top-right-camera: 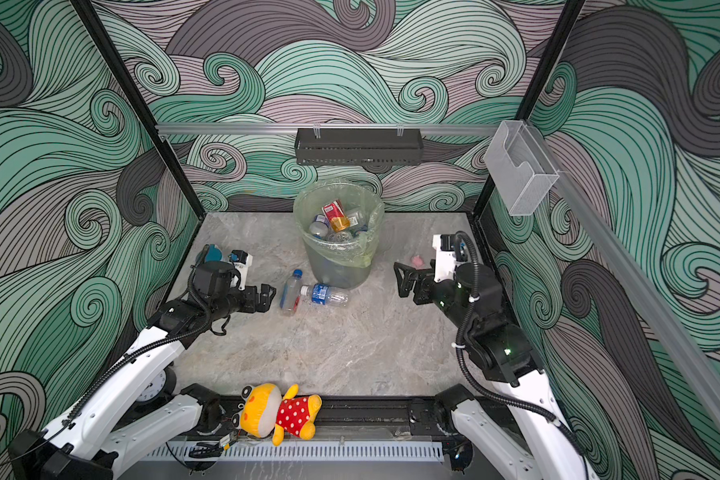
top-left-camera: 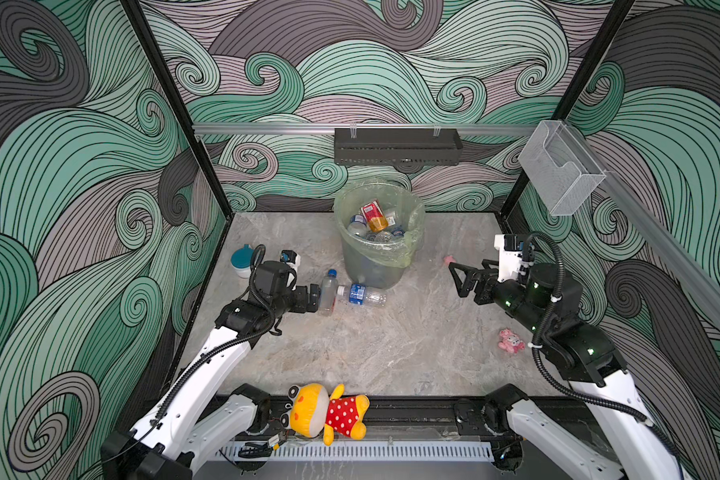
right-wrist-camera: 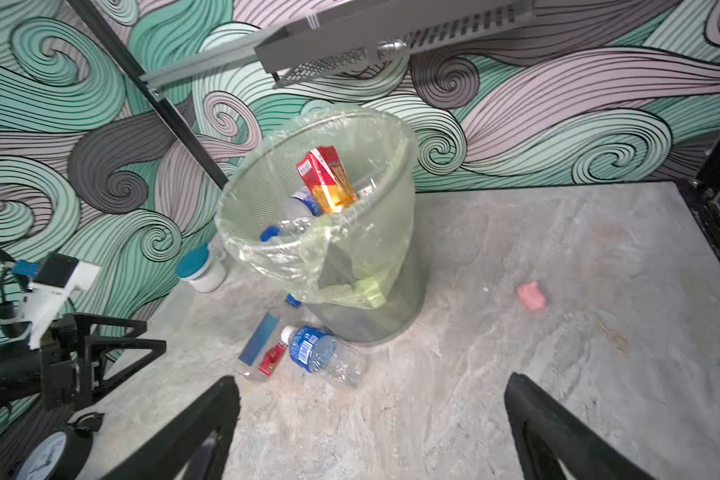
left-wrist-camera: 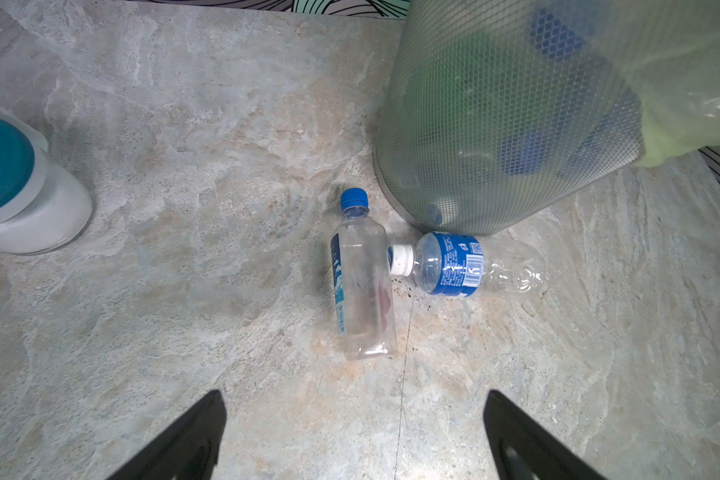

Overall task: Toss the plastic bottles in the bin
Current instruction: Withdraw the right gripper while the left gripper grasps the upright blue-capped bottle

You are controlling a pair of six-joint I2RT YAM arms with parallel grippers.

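Two plastic bottles lie on the stone floor beside the bin [top-left-camera: 366,266] [top-right-camera: 337,270]. One is a tall clear bottle with a blue cap [top-left-camera: 328,293] [left-wrist-camera: 362,286]. The other is a short bottle with a blue label and a white cap [top-left-camera: 360,294] [left-wrist-camera: 458,266] [right-wrist-camera: 321,353], its cap touching the tall one. The bag-lined bin holds several bottles, with an orange-red carton [top-left-camera: 374,216] on top. My left gripper [top-left-camera: 314,297] [left-wrist-camera: 354,399] is open and empty just short of the tall bottle's base. My right gripper [top-left-camera: 456,280] [right-wrist-camera: 373,382] hangs open and empty to the right of the bin.
A teal-lidded white cup [top-left-camera: 242,259] [left-wrist-camera: 17,187] stands behind the left arm. A yellow plush toy [top-left-camera: 325,411] lies on the front rail. Pink toys lie at the right [top-left-camera: 511,340] and near the bin [right-wrist-camera: 531,295]. A black shelf [top-left-camera: 398,145] hangs over the bin.
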